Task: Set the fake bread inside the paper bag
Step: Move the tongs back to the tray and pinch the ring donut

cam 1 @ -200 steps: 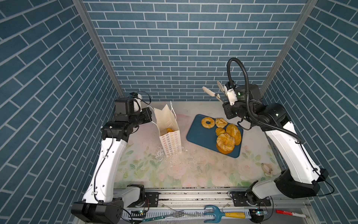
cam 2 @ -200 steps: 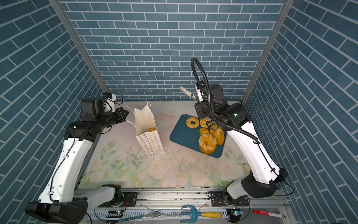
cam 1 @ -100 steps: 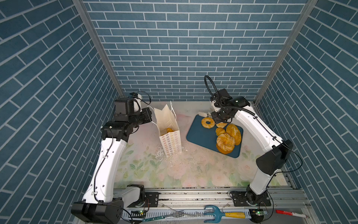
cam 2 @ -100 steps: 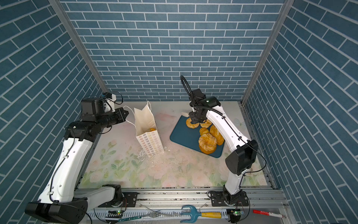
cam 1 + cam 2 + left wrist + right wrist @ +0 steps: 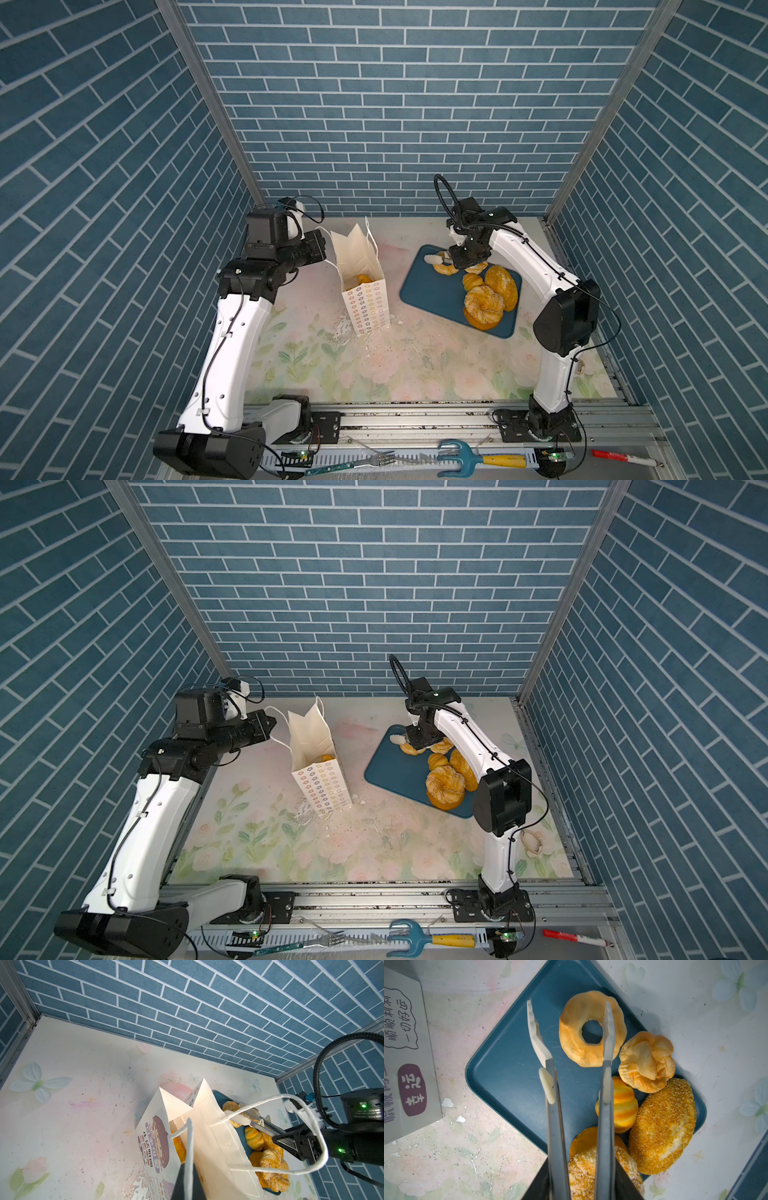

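Grey metal rail (image 5: 415, 409) along the bottom edge of both top views, with a fork (image 5: 376, 459), a blue hand rake (image 5: 478, 459) with a yellow handle and a red marker (image 5: 623, 456) lying just below it. Above that, pale floral table (image 5: 415, 374), scuffed, with white flakes (image 5: 345, 332) beside the bag's base.

Left of centre, the paper bag (image 5: 368, 305): stands upright and open, flower-printed face toward the rail, one golden piece of the fake bread (image 5: 365, 278) visible inside. Right of it and apart from it, a dark teal tray (image 5: 432, 291), set cornerwise. Near the tray's lower corner, a crumb-coated twisted bun (image 5: 482, 307); touching it, a crumb-coated oval bun (image 5: 503, 282) and a small ridged roll (image 5: 473, 281); farther up, a pale knotted bun (image 5: 646, 1061) and a ring doughnut (image 5: 572, 1028).

Right gripper (image 5: 467, 257) low over the tray's far end, clamped on metal tongs (image 5: 555, 1126) with white tips. Tips narrowly apart, straddling one side of the doughnut: one over the ring beside the hole, one over bare tray just beside the ring; touching the ring or not, impossible to tell.

Left gripper (image 5: 188, 1182) at the bag's upper left in both top views, closed tight on a white cord handle (image 5: 189, 1142); second handle (image 5: 270, 1098) looping slack toward the tray in the left wrist view.

Farthest back, blue brick wall (image 5: 395, 104).
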You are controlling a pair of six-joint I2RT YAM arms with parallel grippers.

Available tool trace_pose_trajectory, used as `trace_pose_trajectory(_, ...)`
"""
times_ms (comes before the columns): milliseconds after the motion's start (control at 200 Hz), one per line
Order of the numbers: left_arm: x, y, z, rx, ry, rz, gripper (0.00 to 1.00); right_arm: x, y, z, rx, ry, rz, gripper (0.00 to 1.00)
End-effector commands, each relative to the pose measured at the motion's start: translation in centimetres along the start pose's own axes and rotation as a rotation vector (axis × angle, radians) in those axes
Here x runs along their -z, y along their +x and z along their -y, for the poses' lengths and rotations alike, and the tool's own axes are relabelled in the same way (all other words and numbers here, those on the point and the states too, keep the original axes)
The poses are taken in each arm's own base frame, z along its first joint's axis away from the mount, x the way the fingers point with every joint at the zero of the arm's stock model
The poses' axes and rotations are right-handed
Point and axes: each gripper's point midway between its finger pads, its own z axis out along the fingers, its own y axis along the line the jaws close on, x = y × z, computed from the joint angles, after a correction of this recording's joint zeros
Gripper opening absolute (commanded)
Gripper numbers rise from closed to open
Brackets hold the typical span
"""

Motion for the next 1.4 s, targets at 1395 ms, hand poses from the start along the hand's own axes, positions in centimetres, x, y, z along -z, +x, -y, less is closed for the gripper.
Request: trace_pose_trajectory(1395, 0.6, -0.5, 0.0, -0.007, -0.008, 0.017, 0.0, 2.1, 2.5, -1.8, 0.009, -0.064, 0.012, 0.23)
